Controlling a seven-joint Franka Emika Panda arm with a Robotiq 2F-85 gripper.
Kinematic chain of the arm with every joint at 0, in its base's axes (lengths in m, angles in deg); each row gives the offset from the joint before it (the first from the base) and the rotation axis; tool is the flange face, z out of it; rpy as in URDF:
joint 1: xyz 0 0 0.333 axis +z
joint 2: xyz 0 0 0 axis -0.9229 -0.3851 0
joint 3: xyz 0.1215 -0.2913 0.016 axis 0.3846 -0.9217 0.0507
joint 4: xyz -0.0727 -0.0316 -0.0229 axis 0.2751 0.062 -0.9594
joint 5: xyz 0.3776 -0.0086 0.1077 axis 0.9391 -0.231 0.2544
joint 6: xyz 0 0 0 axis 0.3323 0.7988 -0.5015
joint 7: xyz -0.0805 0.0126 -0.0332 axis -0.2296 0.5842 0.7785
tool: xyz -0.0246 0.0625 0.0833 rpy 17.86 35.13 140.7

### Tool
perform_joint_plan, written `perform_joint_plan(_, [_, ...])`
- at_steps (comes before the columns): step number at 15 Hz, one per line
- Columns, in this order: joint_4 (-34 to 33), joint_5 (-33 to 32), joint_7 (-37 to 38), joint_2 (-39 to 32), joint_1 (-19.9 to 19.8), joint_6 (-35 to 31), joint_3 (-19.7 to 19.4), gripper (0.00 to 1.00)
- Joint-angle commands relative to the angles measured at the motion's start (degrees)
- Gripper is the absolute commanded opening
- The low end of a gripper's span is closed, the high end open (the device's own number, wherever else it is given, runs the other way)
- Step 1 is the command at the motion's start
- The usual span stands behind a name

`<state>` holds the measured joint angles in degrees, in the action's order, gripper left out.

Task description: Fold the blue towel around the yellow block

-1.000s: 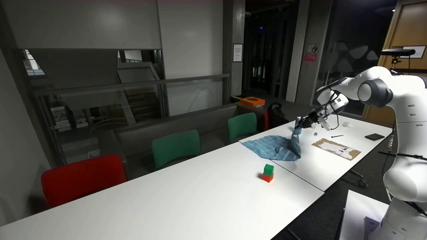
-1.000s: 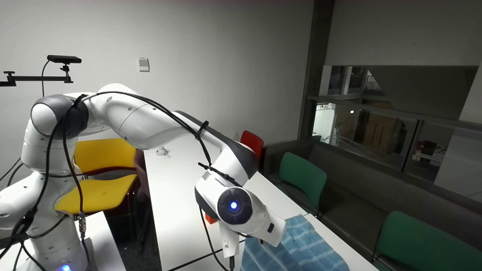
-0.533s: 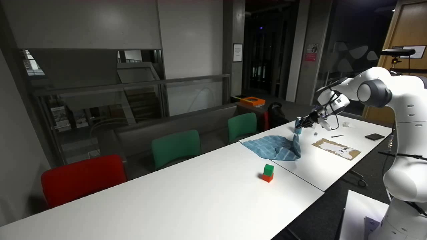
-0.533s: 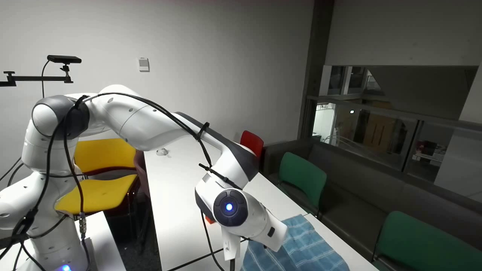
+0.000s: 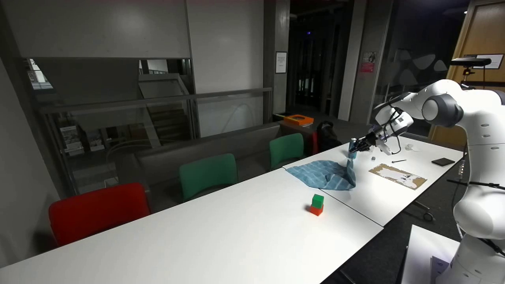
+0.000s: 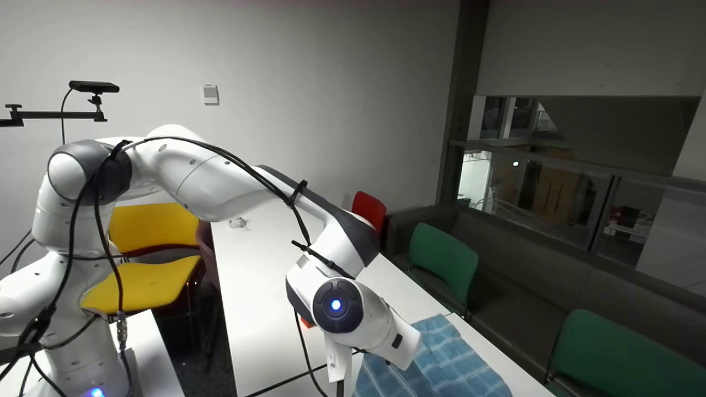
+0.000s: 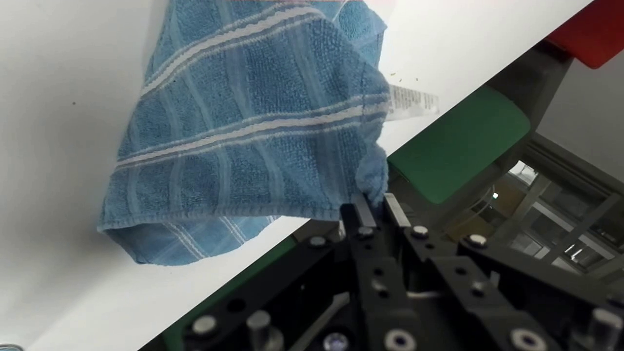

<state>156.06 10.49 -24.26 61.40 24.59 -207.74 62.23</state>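
Note:
The blue towel [image 5: 315, 173] lies wrinkled on the white table, with one corner lifted off it. The towel also shows in the other exterior view [image 6: 455, 358], partly covered by the arm. In the wrist view the towel [image 7: 253, 117] hangs from the jaws and slopes down to the table, its lower edge folded under. My gripper [image 7: 380, 204] is shut on a bunched corner of the towel, with cloth between the fingertips. The gripper [image 5: 352, 150] is above the table, beyond the towel's flat part, in an exterior view. The yellow block does not show in any view.
A green block [image 5: 318, 200] sits on a red block [image 5: 316, 210] nearer that camera. A blue can [image 5: 352, 146] stands close by the gripper. A torn cardboard piece [image 5: 397, 176], a small grey cube [image 5: 373, 158] and a dark flat object [image 5: 443, 161] lie on the table.
The gripper and wrist have shifted very slightly, and the lifted part of the towel has moved a little with them. In the last half second almost nothing moves.

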Motion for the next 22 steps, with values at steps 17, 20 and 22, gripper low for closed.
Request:
perform_joint_plan(17, [0.0,-3.2,8.0,0.8,8.2,-13.4,-1.6,0.02])
perform_joint_plan(20, [0.0,-6.5,11.1,0.6,10.1,-16.4,-1.9,0.02])
perform_joint_plan(22, [0.2,-9.4,13.4,0.6,11.0,-18.1,-2.1,0.02])
